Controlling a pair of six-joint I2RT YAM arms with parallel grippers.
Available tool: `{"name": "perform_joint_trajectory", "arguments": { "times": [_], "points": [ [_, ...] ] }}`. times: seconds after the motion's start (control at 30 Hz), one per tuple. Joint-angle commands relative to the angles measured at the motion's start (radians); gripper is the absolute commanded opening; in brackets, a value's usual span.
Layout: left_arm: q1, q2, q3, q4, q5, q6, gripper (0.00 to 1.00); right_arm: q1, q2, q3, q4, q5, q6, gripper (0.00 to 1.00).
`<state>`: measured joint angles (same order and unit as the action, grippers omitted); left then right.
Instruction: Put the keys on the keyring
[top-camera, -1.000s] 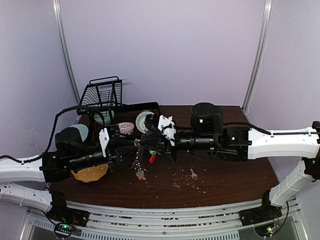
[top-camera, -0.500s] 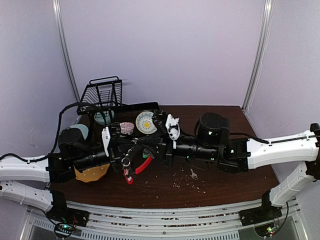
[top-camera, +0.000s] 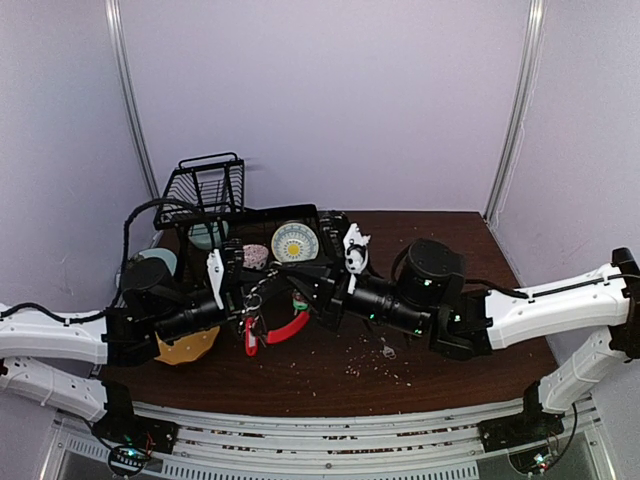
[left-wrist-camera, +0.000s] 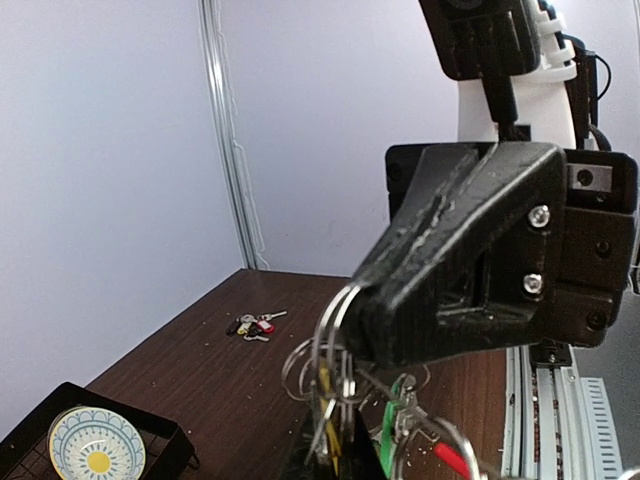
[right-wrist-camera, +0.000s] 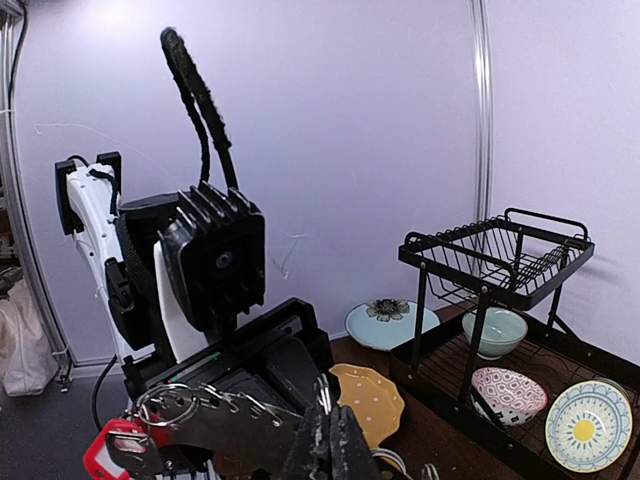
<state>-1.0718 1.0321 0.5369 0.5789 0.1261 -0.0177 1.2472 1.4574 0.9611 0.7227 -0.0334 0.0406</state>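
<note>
The keyring (top-camera: 283, 330) is clamped aloft between the closed left gripper (top-camera: 252, 300) and right gripper (left-wrist-camera: 345, 305); keys (left-wrist-camera: 255, 325) near the bench's (top-camera: 480, 330) back edge are unthreaded.

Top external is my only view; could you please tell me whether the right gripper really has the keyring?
Observer: Yes. The left wrist view shows the right gripper shut on silver rings of the keyring.
Operator: Thank you. Does any key hang from it?
Observer: A green-tagged key hangs just below those rings.
Operator: Are any loose keys still out?
Observer: A small bunch with red and yellow heads lies farther along the table.
</note>
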Motion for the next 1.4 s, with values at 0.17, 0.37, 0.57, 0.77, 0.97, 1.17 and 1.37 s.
{"name": "perform_joint_trajectory", "arguments": {
  "times": [0.17,0.37,0.57,0.77,0.97,1.17,1.37],
  "points": [
    [-0.112,0.026,-0.015,0.032,-0.132,0.147,0.0,-0.009,0.044,0.066,0.065,0.141,0.051,0.0],
    [-0.142,0.074,0.003,0.043,-0.179,0.213,0.0,-0.01,0.06,0.049,0.127,0.219,0.07,0.0],
    [-0.162,0.091,0.007,0.08,-0.174,0.229,0.01,-0.01,0.067,0.034,0.155,0.209,0.073,0.0],
    [-0.162,-0.044,-0.038,-0.044,-0.181,0.191,0.46,-0.043,-0.038,-0.075,0.152,0.089,0.049,0.0],
    [-0.162,-0.338,-0.153,-0.256,-0.227,0.086,0.65,-0.061,-0.099,-0.106,0.061,0.003,-0.029,0.0],
    [-0.16,-0.51,-0.129,-0.352,-0.33,0.14,0.6,-0.066,-0.111,-0.108,0.024,-0.104,-0.072,0.0],
    [-0.16,-0.305,0.1,-0.38,-0.135,0.151,0.25,-0.07,-0.1,-0.092,0.019,-0.235,-0.105,0.0]
  ]
}}
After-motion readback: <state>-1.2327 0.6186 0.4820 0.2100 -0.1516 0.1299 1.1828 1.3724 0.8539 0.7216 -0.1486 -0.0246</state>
